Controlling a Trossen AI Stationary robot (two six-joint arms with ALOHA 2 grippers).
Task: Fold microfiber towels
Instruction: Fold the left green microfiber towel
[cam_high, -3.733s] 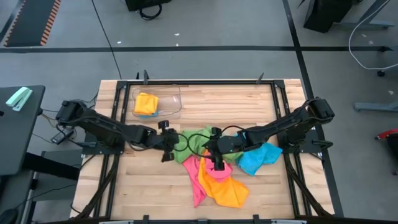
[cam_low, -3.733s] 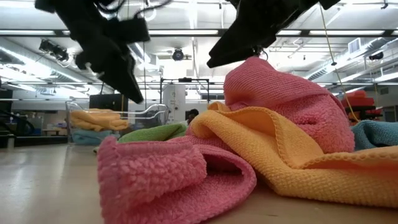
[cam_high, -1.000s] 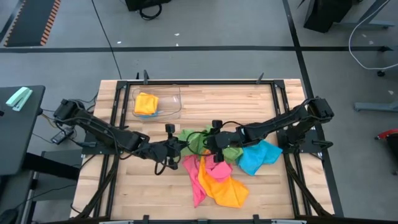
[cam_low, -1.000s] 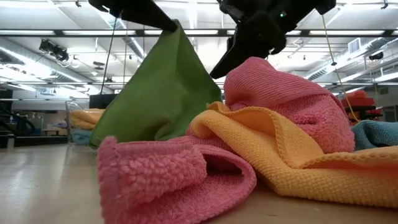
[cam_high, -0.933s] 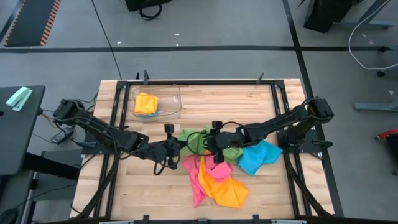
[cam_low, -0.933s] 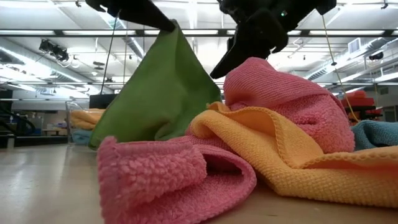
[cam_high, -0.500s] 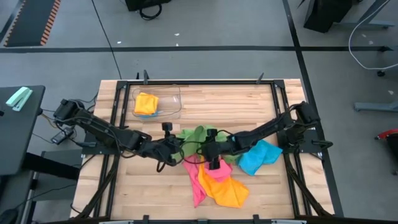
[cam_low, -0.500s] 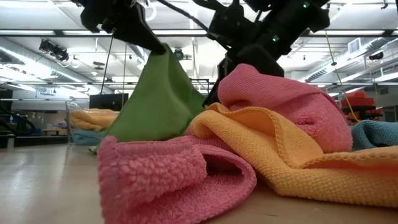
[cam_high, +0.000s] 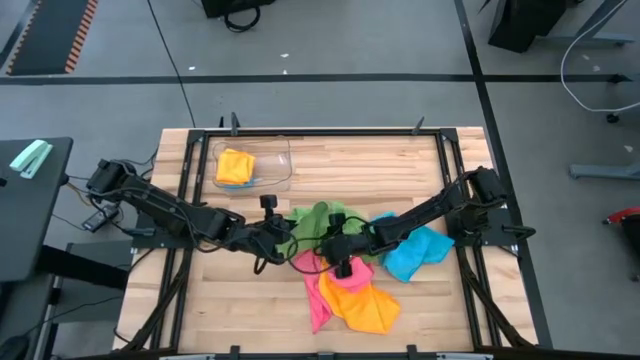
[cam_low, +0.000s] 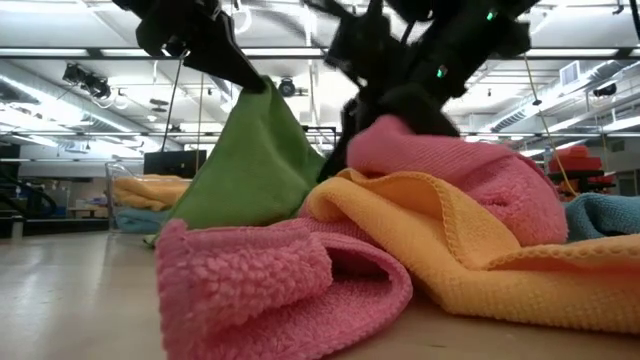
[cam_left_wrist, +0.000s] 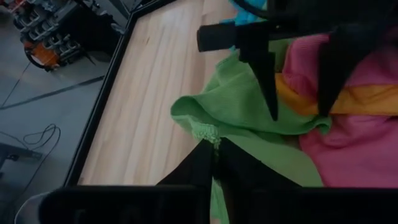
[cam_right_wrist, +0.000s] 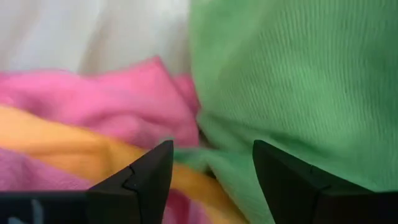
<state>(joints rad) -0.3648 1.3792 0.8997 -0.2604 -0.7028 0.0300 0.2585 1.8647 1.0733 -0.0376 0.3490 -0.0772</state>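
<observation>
A wooden worktop (cam_high: 400, 170) framed in black rails is seen from above, with both arms reaching in toward its middle. A heap of towels lies there: an orange towel (cam_high: 362, 302) and a pink towel (cam_high: 316, 290) at the near side, a blue towel (cam_high: 415, 252) toward the right, and a green towel (cam_high: 312, 222) at the far left of the heap, overlapping the pink and orange ones. A clear bin (cam_high: 252, 165) stands near the far left corner, well apart from the heap, and a folded yellow towel (cam_high: 235, 165) is held in it.

The green towel's edge is pinched in the left tool (cam_left_wrist: 214, 144), whose fingers are closed tight on the cloth; in the low view the cloth is pulled up into a peak (cam_low: 258, 150) beside the heap. The right tool (cam_right_wrist: 211, 165) is held with its fingers (cam_right_wrist: 142, 174) spread apart, gripping nothing, just above where green, pink and orange cloth meet.
</observation>
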